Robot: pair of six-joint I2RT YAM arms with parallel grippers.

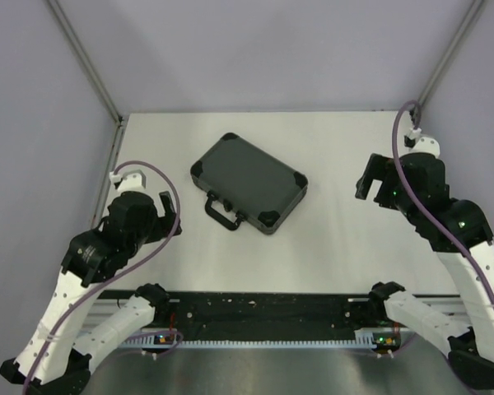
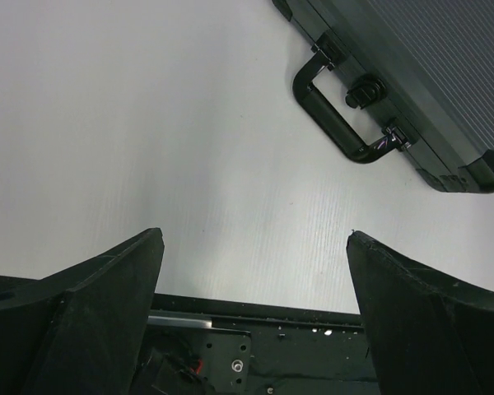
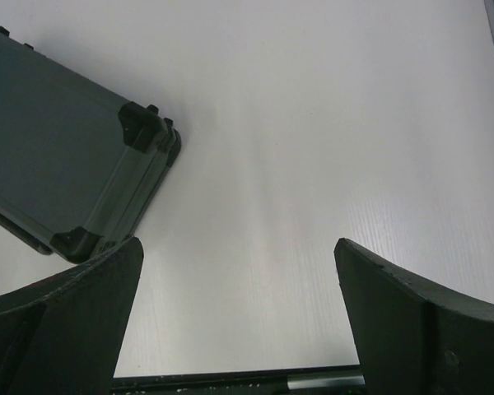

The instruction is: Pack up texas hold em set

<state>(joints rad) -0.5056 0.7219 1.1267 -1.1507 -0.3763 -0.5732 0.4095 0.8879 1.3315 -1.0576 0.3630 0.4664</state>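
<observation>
Black case (image 1: 248, 183) lies shut on the table (image 1: 329, 263); both jaws spread wide, empty.

White table in a grey booth.
The table (image 1: 329, 263) was matte white. Plain grey walls (image 1: 263, 49) stood behind and beside it, metal struts (image 1: 86, 62) slanted up from its far corners, and a black rail (image 1: 263, 309) crossed its near edge.

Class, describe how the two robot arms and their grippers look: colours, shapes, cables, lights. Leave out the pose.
Both the left arm and right arm have white shell links joined by black joints. A purple cable loops along each. Small green lights glow on the right arm's joints. The gripper fingers are matte black wedges tapering to a tip.
</observation>
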